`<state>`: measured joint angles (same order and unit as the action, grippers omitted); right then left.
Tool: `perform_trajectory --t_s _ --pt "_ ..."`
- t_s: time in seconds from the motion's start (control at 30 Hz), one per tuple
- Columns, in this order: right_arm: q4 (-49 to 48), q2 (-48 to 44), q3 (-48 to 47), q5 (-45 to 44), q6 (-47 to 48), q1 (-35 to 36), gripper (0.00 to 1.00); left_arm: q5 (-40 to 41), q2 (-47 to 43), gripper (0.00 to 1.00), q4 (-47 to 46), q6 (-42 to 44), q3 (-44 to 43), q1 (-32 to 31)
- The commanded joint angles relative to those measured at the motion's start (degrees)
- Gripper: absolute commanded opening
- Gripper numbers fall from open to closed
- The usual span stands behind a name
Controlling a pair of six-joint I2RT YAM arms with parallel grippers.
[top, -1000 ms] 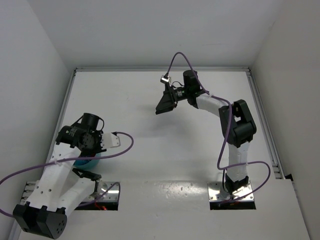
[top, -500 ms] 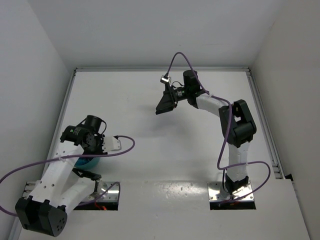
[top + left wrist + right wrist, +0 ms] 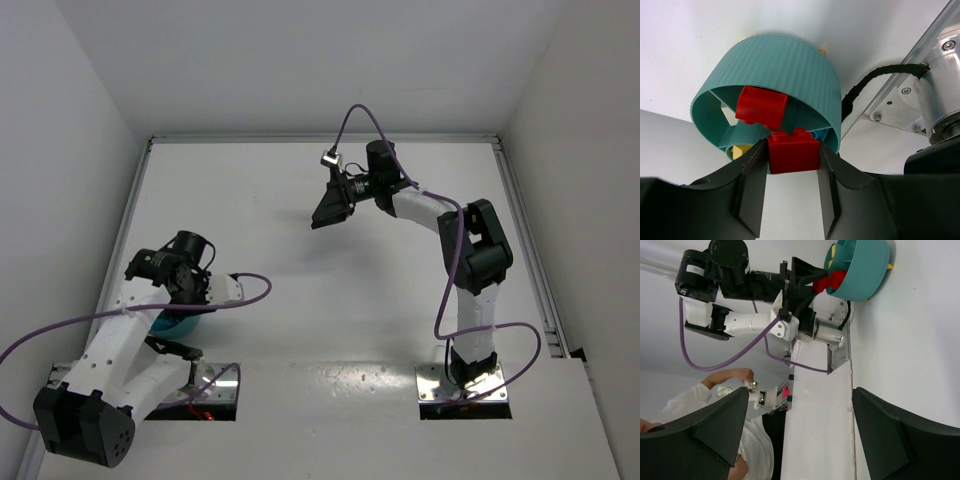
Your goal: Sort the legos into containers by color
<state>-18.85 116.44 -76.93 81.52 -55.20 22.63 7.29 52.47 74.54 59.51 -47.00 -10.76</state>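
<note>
Teal bowl (image 3: 172, 324) mostly under the left arm (image 3: 115, 345); right fingers (image 3: 710, 430) cut off at the lower edge.

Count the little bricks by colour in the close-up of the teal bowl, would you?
Red: 2, the held red brick and the loose red brick in the teal bowl
Yellow: 2, the yellow brick inside and the yellow bit behind it
Blue: at least 1 in view
Total: at least 5

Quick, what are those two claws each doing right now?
Left gripper: closed on a red lego.
Right gripper: open, holding nothing.
</note>
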Motion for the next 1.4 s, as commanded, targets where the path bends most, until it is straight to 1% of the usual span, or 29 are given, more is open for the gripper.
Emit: perform_trajectory --t_s 0.0,0.23,0.4,0.67,0.93,1.2,1.37 --pt "-2.86 0.1 -0.24 1.54 1.76 0.22 0.84 -0.52 0.35 0.23 0.34 0.17 0.25 0.75" --pt "-2.86 0.1 0.28 1.54 1.76 0.22 0.84 -0.52 0.88 0.28 0.34 0.17 -0.28 1.89" --pt "-2.86 0.1 0.28 1.54 1.76 0.22 0.84 0.01 1.41 0.31 0.34 1.84 -0.81 4.61" --pt "-2.86 0.1 0.28 1.54 1.76 0.75 0.85 -0.52 2.55 0.4 0.34 4.04 -3.01 7.07" --pt "-2.86 0.1 0.28 2.07 1.76 0.75 0.85 -2.28 3.6 0.43 0.34 4.57 -6.78 7.6" --pt "-2.86 0.1 0.28 2.07 1.76 0.75 0.85 -1.76 3.08 0.46 0.34 5.71 -6.26 7.6" --pt "-2.86 0.1 0.28 2.07 1.76 0.75 0.85 -1.75 1.85 0.47 0.34 7.02 -5.12 7.6"
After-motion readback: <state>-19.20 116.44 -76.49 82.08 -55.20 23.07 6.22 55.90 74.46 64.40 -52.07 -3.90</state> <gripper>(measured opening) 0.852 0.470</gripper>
